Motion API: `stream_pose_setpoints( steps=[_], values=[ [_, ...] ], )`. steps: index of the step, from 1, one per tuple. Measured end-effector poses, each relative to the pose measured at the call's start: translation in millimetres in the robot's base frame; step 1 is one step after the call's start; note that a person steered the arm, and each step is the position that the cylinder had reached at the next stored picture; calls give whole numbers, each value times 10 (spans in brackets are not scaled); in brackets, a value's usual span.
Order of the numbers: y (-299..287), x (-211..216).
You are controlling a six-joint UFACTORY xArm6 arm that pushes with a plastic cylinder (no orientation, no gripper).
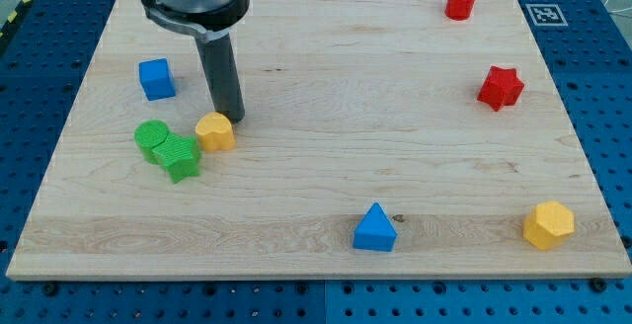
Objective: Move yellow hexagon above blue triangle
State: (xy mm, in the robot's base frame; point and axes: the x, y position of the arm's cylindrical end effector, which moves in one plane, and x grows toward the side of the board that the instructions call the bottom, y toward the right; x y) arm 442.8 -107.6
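My tip [236, 119] touches a yellow block [215, 131].

Single view only, looking down at a slant from beyond the bottom edge of the pale wooden board [326, 87], near enough to fill the frame.

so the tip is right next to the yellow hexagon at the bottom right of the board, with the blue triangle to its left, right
Not quite. My tip is at the view's upper left, beside the other yellow block near the two green blocks. The yellow hexagon does sit bottom right, with the blue triangle to its left, as the camera view shows.
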Motion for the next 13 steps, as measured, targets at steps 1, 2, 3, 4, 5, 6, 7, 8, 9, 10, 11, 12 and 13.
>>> stream_pose_setpoints(
  steps=[1, 2, 3, 4, 5, 6, 7, 8, 9, 10, 11, 12, 13],
  values=[
    [-2, 108],
    [124, 141],
    [794, 194],
    [1320, 334],
    [1647, 691],
    [1928, 1062],
    [2226, 1324],
    [2584, 1451],
    [2999, 1533],
    [3426, 1568],
    [3661, 1567],
    [3623, 1694],
    [3618, 1728]
  ],
)
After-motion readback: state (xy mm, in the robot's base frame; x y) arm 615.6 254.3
